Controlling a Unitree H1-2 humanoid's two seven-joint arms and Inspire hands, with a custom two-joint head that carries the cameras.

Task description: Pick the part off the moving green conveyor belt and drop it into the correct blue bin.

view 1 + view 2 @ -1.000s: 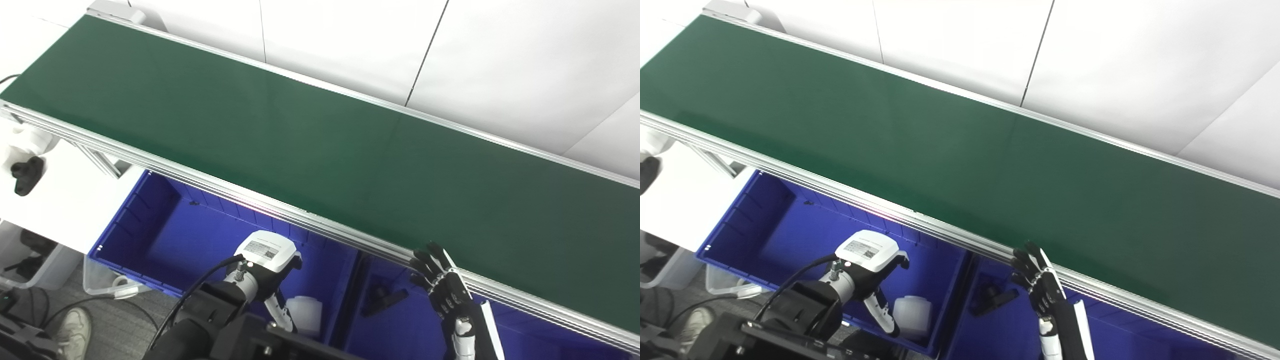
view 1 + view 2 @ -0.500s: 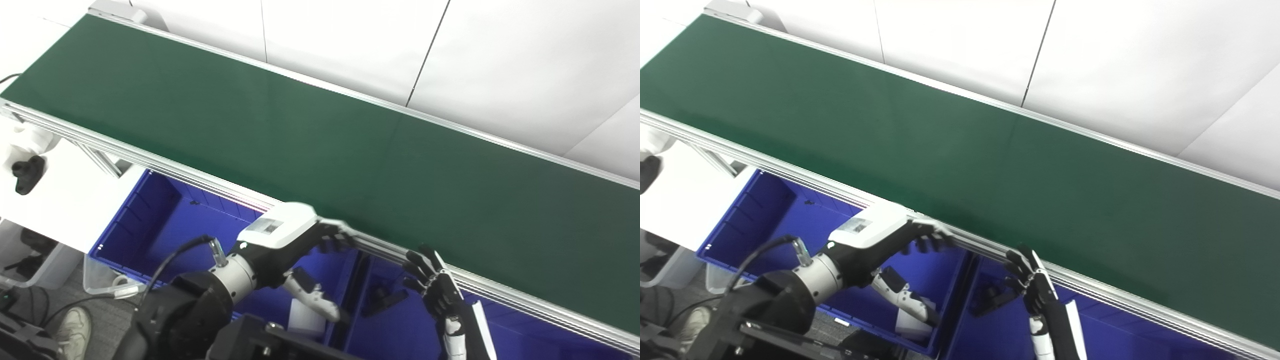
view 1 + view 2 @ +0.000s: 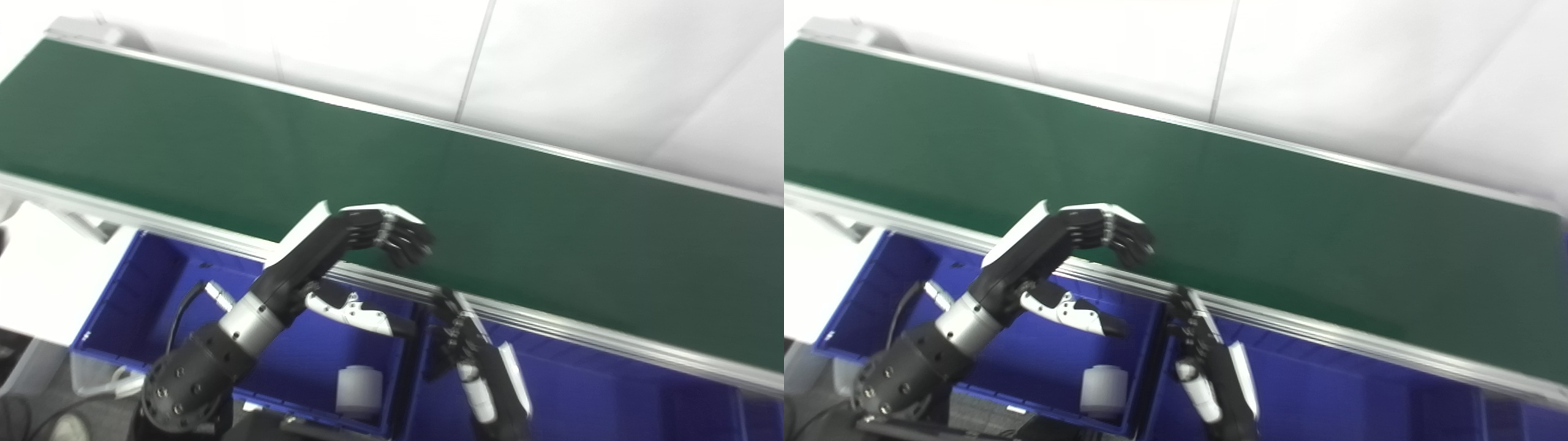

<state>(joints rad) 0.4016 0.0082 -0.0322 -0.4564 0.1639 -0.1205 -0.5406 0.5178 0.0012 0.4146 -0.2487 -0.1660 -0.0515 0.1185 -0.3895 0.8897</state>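
Observation:
The green conveyor belt (image 3: pixel 551 202) runs from upper left to lower right, and no part shows on it. My left hand (image 3: pixel 373 236) is raised over the belt's near rail, its fingers curled downward and its thumb (image 3: pixel 349 309) held apart below; it is open and holds nothing. My right hand (image 3: pixel 468 349) hangs just under the rail above the right blue bin (image 3: pixel 612 392), fingers spread, open and holding nothing. A white cylindrical part (image 3: pixel 359 392) stands in the left blue bin (image 3: pixel 153 294).
The belt's aluminium near rail (image 3: pixel 551 327) overhangs both bins. A dark divider (image 3: pixel 416 367) separates the two bins. White wall panels (image 3: pixel 551 73) rise behind the belt. A white surface (image 3: pixel 43 263) lies to the left of the bins.
The camera has shifted. My left hand rose out of the left bin, up and right, to above the belt's near rail. My right hand stayed just under the rail.

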